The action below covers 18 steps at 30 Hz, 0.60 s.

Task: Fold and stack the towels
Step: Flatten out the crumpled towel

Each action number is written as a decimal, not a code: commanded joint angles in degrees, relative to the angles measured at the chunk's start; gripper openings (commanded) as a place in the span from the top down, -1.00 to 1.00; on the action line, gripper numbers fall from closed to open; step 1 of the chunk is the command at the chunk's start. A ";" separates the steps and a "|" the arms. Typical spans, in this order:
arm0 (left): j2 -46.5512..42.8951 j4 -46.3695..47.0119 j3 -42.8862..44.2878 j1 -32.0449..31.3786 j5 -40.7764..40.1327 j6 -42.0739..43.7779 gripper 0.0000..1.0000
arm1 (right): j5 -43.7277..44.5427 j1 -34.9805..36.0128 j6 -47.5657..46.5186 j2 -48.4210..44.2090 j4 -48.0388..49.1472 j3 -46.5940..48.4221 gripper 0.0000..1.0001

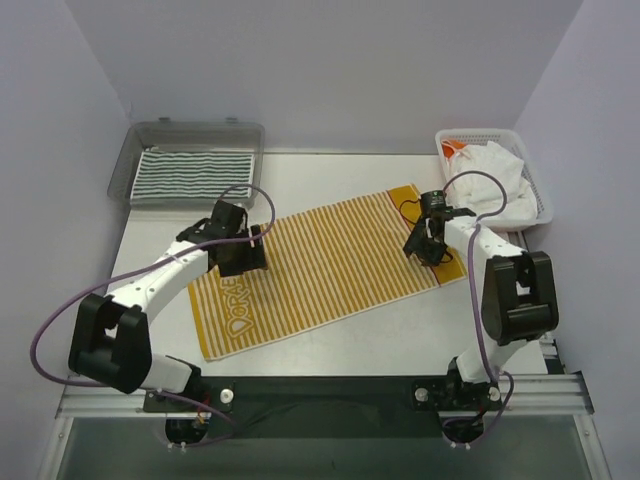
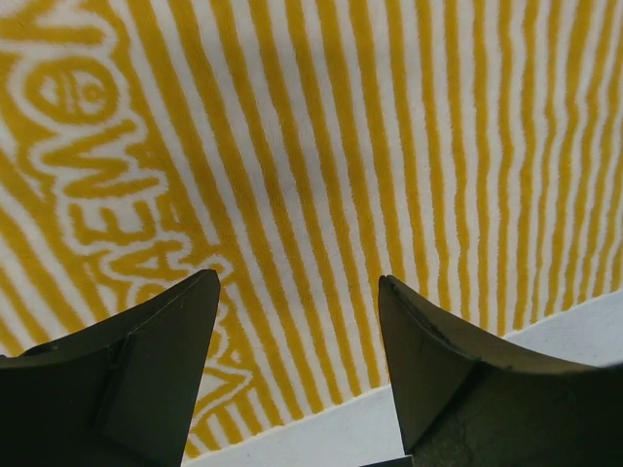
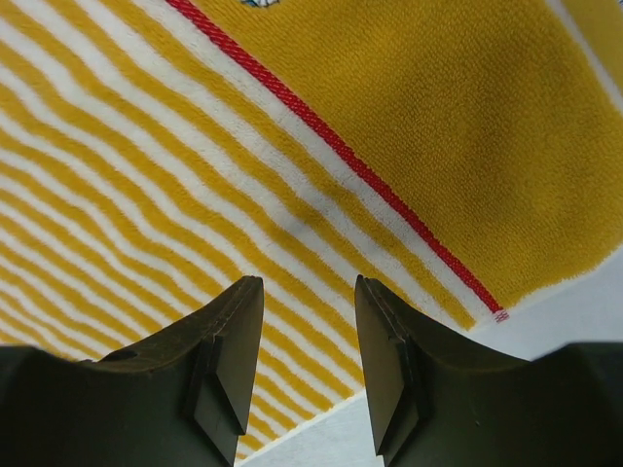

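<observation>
We're looking at the table (image 1: 330, 170) with the yellow towel (image 1: 330, 275) lying flat and open across the middle, skewed to the table edges. The green towel (image 1: 195, 172) is sitting folded in the tray (image 1: 122, 175) far left; the white towels (image 1: 497, 170) are waiting bunched in the basket (image 1: 540, 195) far right. Our left gripper (image 2: 297, 292) is hanging over the end with the lettering (image 2: 88, 146), close to a long edge, jaws spread wide, holding nothing. Our right gripper (image 3: 309, 292) is hovering over the stripes beside the solid band (image 3: 467, 126) and red line (image 3: 321, 139), jaws parted narrower, also empty. We're reading this as lining up the first fold. For a clean one we're wanting both pinches right at the hem, same edge, one layer only, then both arms lifting and carrying over together so the edges are meeting square.
</observation>
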 commanded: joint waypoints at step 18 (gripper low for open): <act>10.98 36.84 -12.98 -25.53 9.14 -36.41 -0.59 | -9.33 -4.16 -5.81 31.00 -3.47 40.91 0.07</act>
